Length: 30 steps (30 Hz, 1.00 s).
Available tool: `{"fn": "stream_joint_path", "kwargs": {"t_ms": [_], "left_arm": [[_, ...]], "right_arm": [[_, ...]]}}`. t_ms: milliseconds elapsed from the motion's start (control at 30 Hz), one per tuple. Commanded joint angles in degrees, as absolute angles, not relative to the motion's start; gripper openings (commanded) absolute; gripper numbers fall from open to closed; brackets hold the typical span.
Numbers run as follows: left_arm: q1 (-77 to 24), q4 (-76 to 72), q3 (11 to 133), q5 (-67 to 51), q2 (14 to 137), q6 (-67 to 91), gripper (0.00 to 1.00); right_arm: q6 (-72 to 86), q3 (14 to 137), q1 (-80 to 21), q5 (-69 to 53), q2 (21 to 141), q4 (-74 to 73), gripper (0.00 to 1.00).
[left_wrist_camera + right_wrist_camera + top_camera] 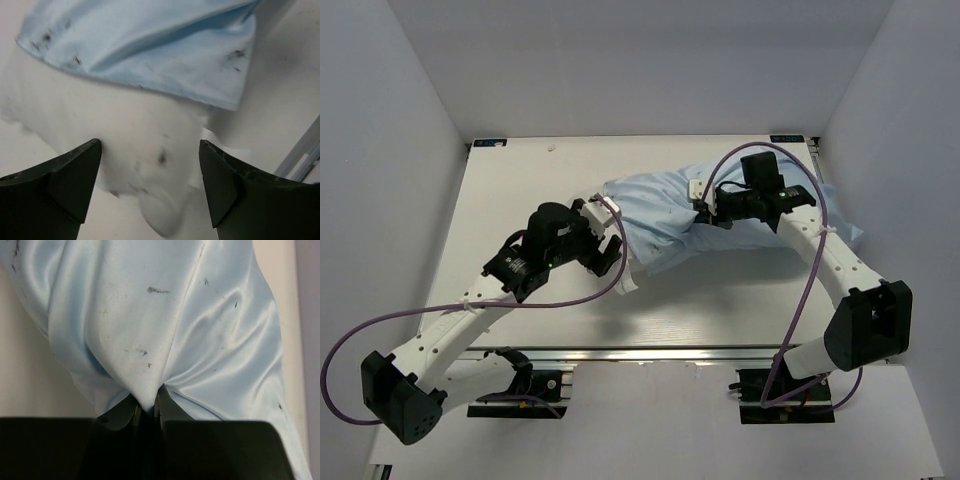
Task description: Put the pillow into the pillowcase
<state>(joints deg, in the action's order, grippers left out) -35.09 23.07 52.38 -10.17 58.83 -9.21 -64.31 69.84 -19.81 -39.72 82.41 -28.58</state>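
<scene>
Nearest my overhead camera, along the bottom of the frame, the two arm bases sit at the metal rail point(650, 352) on the table's near edge. From the lower left, the left arm reaches up and right across the white table point(520, 180), with a purple cable point(380, 330) looping beside it. The left claw point(603, 243) is open. In its wrist view the two black fingers point(65, 175) stand wide apart at the bottom of the frame, either side of the pillow point(125, 135). The pillow's white end pokes out of the pillowcase point(660, 215) towards the lower left; the rest is covered by the blue cloth.

The pillowcase lies crumpled from the centre to the right of the table, and its light blue fabric is flecked with small dark marks.

Right of centre, the right claw point(705, 213) is clamped shut on a pinched fold of the pillowcase. In its wrist view the cloth gathers into a tight pucker between the fingertips. The right arm runs down to its base at the lower right.

Plain white walls point(380, 150) close in the table on the left, back and right.
</scene>
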Motion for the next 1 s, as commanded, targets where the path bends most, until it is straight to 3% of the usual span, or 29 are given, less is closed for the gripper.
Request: {"fn": "stream_joint_path", "kwargs": {"t_ms": [0,33,300,467,733,867,900,967], "left_arm": [[-36.6,23.8,55.3,-6.5,58.3,-17.7,0.92],[-38.0,23.2,55.8,-6.2,58.4,-18.1,0.98],[-46.5,30.1,59.2,-1.8,66.5,-21.6,0.95],[-46.8,30.5,58.0,-2.5,66.4,-19.9,0.77],[-45.0,26.5,64.9,-15.2,73.8,-10.7,0.48],[-35.4,18.0,66.0,-31.9,78.2,7.5,0.2],[-33.0,15.8,65.7,-36.1,79.2,11.0,0.0],[-28.3,8.9,64.7,-43.9,80.5,19.4,0.0]], "right_arm": [[-62.3,77.5,-18.9,-53.3,80.5,-40.0,0.0],[-64.0,79.0,-18.5,-55.3,81.4,-44.9,0.0],[-68.3,92.1,-15.1,-60.9,87.4,-59.8,0.0],[-72.4,108.3,-13.1,-65.6,98.1,-75.1,0.0],[-67.8,110.7,-15.5,-66.8,103.8,-73.3,0.05],[-51.3,109.3,-15.9,-63.4,104.3,-60.6,0.15],[-47.9,108.0,-16.0,-62.2,104.2,-57.3,0.18],[-46.6,108.4,-16.1,-60.2,104.6,-54.4,0.24]]}}
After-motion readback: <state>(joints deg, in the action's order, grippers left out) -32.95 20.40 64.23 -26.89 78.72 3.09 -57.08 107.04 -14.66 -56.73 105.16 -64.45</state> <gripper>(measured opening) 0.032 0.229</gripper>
